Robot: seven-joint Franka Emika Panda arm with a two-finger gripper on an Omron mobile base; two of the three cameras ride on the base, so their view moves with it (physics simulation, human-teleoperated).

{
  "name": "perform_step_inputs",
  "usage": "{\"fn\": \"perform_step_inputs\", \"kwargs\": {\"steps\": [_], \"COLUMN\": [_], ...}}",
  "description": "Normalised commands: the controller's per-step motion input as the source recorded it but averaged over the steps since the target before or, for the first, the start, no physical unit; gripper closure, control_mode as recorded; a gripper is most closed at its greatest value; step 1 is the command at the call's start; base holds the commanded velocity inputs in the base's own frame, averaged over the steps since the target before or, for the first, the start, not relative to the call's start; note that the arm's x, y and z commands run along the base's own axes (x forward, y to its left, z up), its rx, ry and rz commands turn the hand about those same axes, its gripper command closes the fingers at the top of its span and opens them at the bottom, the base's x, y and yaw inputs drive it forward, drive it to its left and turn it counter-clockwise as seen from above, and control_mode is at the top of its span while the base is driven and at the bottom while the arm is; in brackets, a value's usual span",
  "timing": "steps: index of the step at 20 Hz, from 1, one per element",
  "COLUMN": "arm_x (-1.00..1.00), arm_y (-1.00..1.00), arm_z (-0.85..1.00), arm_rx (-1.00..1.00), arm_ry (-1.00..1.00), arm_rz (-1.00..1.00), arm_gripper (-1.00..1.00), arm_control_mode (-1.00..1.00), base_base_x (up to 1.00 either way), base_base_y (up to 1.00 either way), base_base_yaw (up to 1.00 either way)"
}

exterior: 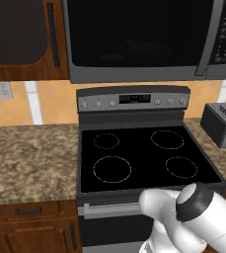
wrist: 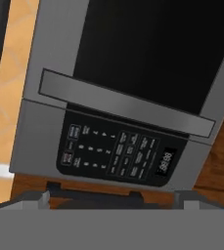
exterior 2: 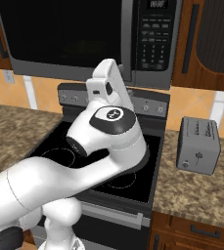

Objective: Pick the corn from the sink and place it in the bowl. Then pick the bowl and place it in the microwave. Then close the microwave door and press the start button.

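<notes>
Microwave door (exterior: 134, 34): shut, above the stove (exterior: 144, 158).
Button panel (wrist: 118, 156): facing the hand camera.
Gripper: open.

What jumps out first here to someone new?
The microwave, door shut, hangs above the black glass-top stove. The white arm rises in front of the stove toward the button panel. A grey toaster sits on the granite counter right of the stove.
</notes>
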Motion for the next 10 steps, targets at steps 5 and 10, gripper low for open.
{"fn": "perform_step_inputs", "kwargs": {"steps": [5, 10], "arm_x": [-0.29, -0.33], "arm_y": [0.0, 0.15], "arm_z": [0.0, 0.31], "arm_rx": [0.02, 0.1], "arm_ry": [-0.03, -0.01], "arm_rz": [0.0, 0.0], "arm_gripper": [-1.0, -1.0], "arm_control_mode": [-1.0, -1.0], "base_base_x": [0.0, 0.0], "base_base_y": [0.0, 0.0], "base_base_yaw": [0.0, 0.0]}}
